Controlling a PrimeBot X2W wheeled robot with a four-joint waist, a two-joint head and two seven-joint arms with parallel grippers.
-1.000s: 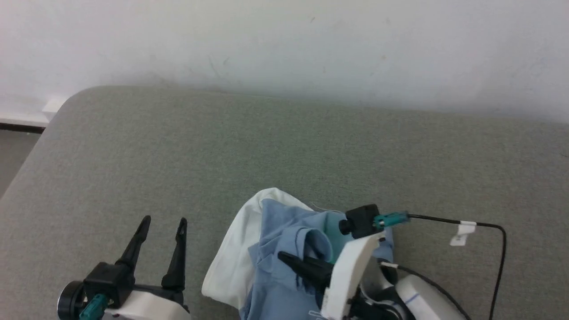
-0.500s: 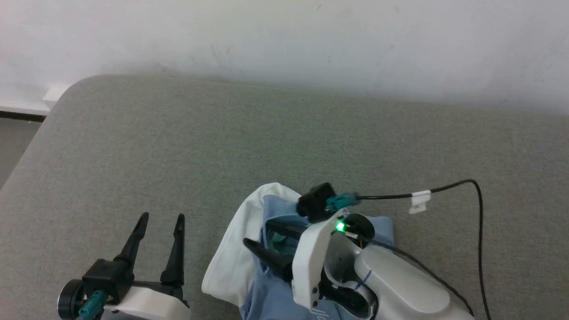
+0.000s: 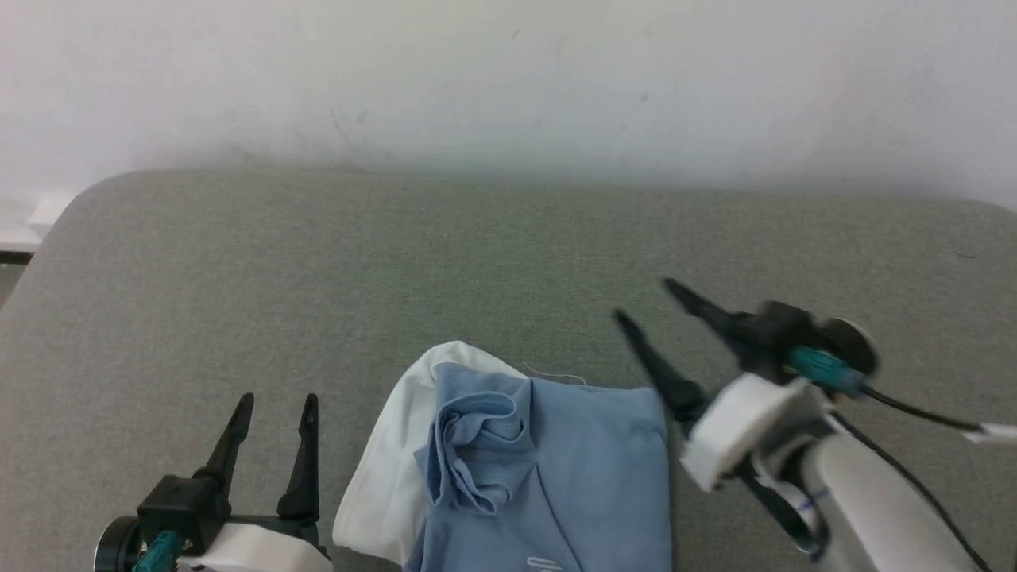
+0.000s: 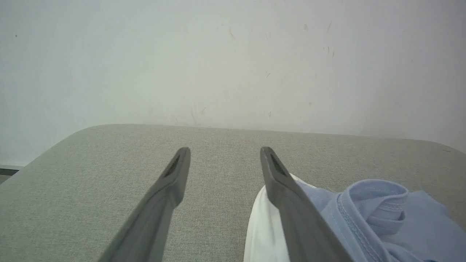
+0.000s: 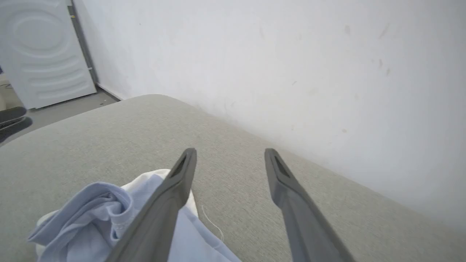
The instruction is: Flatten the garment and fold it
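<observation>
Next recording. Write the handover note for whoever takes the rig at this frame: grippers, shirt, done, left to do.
Left gripper: open, empty, left of the light blue shirt.
Right gripper: open, empty, by the shirt's far right corner.
Shirt: on the grey padded surface, close to the robot; right part smooth, left part bunched, white fabric sticking out left.
Done: not yet flat.
Left: smooth the bunch, then fold.

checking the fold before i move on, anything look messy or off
Yes. The shirt isn't a neat fold: a rumpled lump of blue cloth sits on its left half, and the white part sticks out unevenly past the left edge. A loose thread trails off its far edge.
</observation>
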